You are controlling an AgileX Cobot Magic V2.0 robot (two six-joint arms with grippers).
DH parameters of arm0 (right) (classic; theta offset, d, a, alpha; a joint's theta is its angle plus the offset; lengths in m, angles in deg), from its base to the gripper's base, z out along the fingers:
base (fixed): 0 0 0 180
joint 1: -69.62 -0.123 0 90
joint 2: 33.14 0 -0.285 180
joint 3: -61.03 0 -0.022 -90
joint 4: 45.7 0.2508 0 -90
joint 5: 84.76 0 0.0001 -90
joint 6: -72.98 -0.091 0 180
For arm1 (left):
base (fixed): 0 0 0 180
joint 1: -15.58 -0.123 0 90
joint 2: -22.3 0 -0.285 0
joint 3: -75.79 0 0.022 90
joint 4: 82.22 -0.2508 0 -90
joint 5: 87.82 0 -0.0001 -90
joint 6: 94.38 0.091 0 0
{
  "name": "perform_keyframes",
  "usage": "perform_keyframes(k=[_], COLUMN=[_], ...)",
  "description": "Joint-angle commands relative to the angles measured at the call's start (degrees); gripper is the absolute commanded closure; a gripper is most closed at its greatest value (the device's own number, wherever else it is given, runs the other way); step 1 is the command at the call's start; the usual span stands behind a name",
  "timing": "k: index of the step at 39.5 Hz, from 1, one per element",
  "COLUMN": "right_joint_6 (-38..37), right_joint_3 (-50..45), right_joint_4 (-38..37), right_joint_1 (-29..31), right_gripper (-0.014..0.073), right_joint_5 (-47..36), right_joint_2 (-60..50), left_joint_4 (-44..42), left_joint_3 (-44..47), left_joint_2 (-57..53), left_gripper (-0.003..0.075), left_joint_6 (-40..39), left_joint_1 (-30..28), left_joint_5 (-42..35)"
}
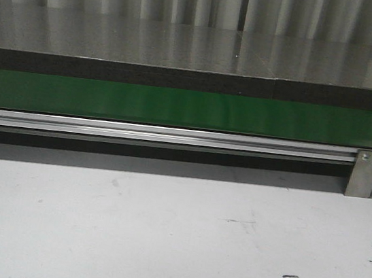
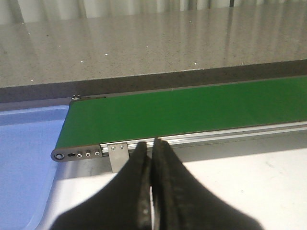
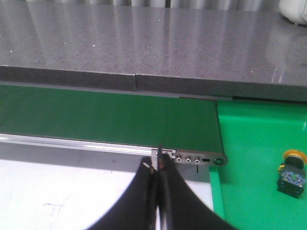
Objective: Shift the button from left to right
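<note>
green tray (image 3: 249, 143), button (image 3: 291, 173) near edge

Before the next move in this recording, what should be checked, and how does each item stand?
1. Button located: ok, on the green tray, right wrist view only.
2. Green belt free of objects: ok where visible.
3. Left gripper empty: ok, fingers closed on nothing.
4. Right gripper empty: ok, closed on nothing.
5. Button upright: not ok, it looks tipped on its side.
6. Blue tray contents: cannot tell, only partly visible.
</note>
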Motion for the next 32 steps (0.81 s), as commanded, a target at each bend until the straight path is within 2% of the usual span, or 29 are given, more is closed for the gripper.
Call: perform_keyframes(k=[1,17,23,32], right_joint_6=[0.5,0.5,0.5,0.5], right_joint_3=[1.6,1.6,1.6,1.6], right_joint_4=[0.2,0.2,0.2,0.2], right_joint_1=[-0.1,-0.1,-0.1,-0.1], right_gripper=[0.0662,0.0662,0.0662,0.0662], right_joint_5=[-4.0,-4.0,-4.0,-4.0], right_joint_2=[0.4,0.4,0.4,0.4], left_joint_4=[0.3,-0.7,-4.3,-5.0], left_joint_3=[-1.3,-1.2,3.4,12.5], left_joint_2=[1.2,1.1,-1.2,-1.1], left_gripper=[0.0741,0.0741,0.0741,0.0741], left_joint_6=[-0.3,-0.3,-2.3,-2.3], left_joint_1=[0.1,0.1,1.8,3.1], left_joint_5=[-4.7,-5.5,-13.2,-18.9])
